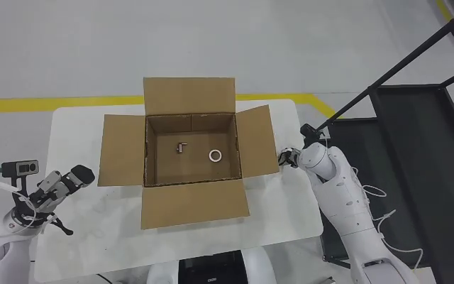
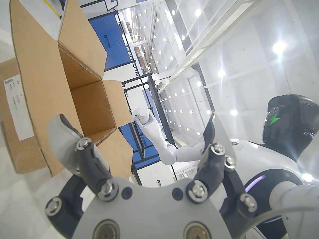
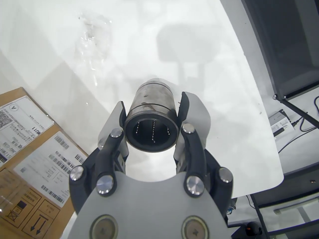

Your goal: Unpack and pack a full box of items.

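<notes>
An open cardboard box (image 1: pixel 120 149) stands in the middle of the white table (image 1: pixel 284 213) with all flaps folded out. On its floor lie a small metal bracket (image 1: pixel 183 148) and a white ring (image 1: pixel 216 155). My right gripper (image 1: pixel 286 157) (image 3: pixel 152 103) hovers over the table just beyond the box's right flap (image 3: pixel 30 150), shut on a metal cylinder (image 3: pixel 152 110) with a hollow bore lined with small balls. My left gripper (image 1: pixel 76 176) (image 2: pixel 134 120) sits over the table's left part, open and holding nothing, facing the box (image 2: pixel 49 75) from the side.
A black metal frame (image 1: pixel 408 135) stands close to the table's right edge. A patch of crumpled clear film (image 3: pixel 94 38) lies on the table beyond the right gripper. A small black device (image 1: pixel 20 168) sits left of the table.
</notes>
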You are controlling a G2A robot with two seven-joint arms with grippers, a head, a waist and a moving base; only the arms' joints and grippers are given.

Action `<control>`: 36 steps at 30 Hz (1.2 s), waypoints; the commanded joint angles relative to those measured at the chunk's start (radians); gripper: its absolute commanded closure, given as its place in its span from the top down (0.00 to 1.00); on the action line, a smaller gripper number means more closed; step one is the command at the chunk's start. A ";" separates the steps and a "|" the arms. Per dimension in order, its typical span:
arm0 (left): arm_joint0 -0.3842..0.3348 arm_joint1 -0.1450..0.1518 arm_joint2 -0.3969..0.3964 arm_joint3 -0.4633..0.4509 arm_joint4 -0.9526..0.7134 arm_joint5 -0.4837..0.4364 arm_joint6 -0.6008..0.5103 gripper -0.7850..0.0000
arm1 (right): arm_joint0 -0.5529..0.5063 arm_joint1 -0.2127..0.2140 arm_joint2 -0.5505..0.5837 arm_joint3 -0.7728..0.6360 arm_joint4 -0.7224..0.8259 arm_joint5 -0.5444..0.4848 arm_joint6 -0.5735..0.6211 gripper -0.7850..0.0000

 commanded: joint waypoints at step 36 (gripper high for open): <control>0.000 0.000 0.000 0.000 0.000 0.000 0.000 1.00 | -0.275 0.017 0.234 -0.633 0.078 0.073 -0.162 1.00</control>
